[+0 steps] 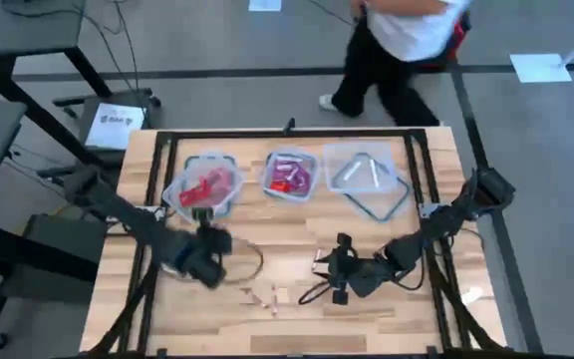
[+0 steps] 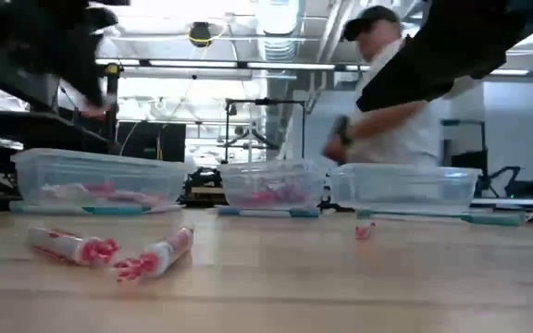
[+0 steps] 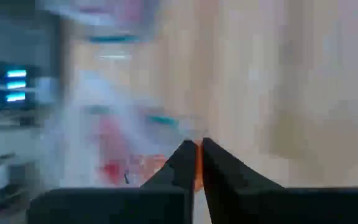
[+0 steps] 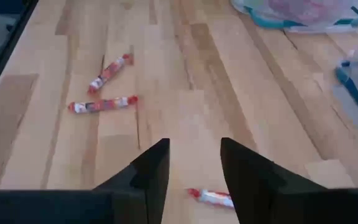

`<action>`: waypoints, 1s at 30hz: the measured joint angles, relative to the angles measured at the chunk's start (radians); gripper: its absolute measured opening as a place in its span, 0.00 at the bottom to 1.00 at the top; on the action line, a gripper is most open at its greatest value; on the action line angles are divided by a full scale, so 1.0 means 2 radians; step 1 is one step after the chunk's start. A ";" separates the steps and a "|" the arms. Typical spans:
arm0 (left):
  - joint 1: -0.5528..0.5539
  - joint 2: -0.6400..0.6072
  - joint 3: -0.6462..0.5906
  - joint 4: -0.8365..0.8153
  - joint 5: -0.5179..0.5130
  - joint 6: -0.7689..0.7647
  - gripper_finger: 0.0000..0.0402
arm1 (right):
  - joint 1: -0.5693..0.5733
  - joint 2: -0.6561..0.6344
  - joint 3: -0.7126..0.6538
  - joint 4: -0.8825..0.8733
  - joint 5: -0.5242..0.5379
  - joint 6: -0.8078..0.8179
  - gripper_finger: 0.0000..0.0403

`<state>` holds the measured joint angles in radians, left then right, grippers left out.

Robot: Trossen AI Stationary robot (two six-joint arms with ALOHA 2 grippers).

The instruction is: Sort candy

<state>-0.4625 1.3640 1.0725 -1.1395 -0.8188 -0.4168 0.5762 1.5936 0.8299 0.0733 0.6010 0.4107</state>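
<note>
My left gripper (image 1: 205, 261) is squeezed shut; a bit of orange shows between its tips, maybe a candy, but the view is too smeary to tell. It hangs near the left tub (image 1: 205, 184), which holds red candy. My right gripper (image 4: 194, 163) is apart, holding nothing. One candy (image 4: 209, 197) lies just under it. Two more candies (image 4: 103, 104) lie on the table (image 4: 185, 74) farther off.

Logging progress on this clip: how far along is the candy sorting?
Done: two tubs hold candy. In hand: left gripper shut, something orange between its fingers. Right gripper open over the table. Left: three loose candies.
</note>
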 joint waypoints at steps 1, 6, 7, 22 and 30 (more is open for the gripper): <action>0.017 -0.013 0.000 -0.007 -0.012 0.017 0.00 | 0.000 0.000 0.000 0.001 0.000 0.000 0.33; 0.098 -0.062 0.000 -0.008 -0.016 0.095 0.00 | 0.000 0.000 0.000 -0.001 0.001 0.015 0.33; 0.113 -0.068 0.000 -0.008 -0.016 0.099 0.00 | 0.000 0.000 0.000 -0.003 0.001 0.017 0.33; 0.285 -0.097 0.000 -0.012 0.147 0.007 0.40 | -0.002 0.051 0.000 -0.008 -0.003 0.056 0.33; 0.234 -0.096 0.000 -0.010 0.209 -0.101 0.45 | -0.006 0.030 0.004 -0.005 -0.005 0.050 0.33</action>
<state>0.0062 1.1713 1.0725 -1.1599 -0.4015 -0.6189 0.5633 1.6532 0.8378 0.0630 0.5901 0.5112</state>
